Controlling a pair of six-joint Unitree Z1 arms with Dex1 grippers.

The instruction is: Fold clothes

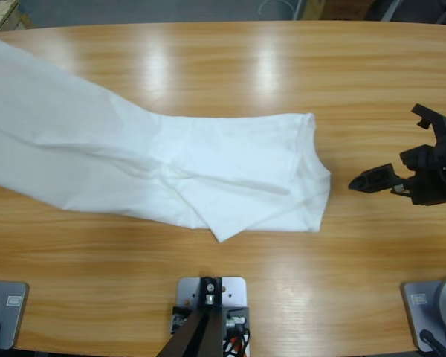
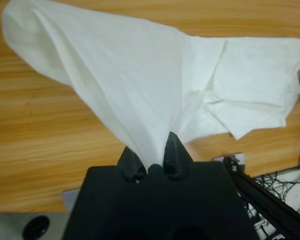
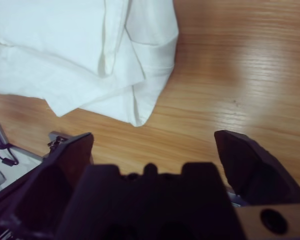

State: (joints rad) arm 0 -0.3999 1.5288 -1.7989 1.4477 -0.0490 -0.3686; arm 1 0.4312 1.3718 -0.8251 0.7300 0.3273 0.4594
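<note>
Left gripper (image 2: 152, 167) pinches the shirt (image 1: 171, 160), lifting one end to stretch it out; right gripper (image 1: 405, 149) hovers beside the hem, jaws wide, ready to grab.

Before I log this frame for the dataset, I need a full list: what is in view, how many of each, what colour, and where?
T-shirt: one, white, stretched from the table's left edge to right of its middle; one end lifted in the left gripper, the other lying crumpled on the wood.
Table: one, light brown wood, long, under everything.
Cables: several, dark, below the table's edge in the left wrist view.
Left gripper: one, black, shut on a pinch of the T-shirt.
Right gripper: one, black, jaws wide open, over bare wood to the right of the T-shirt, not touching it.
</note>
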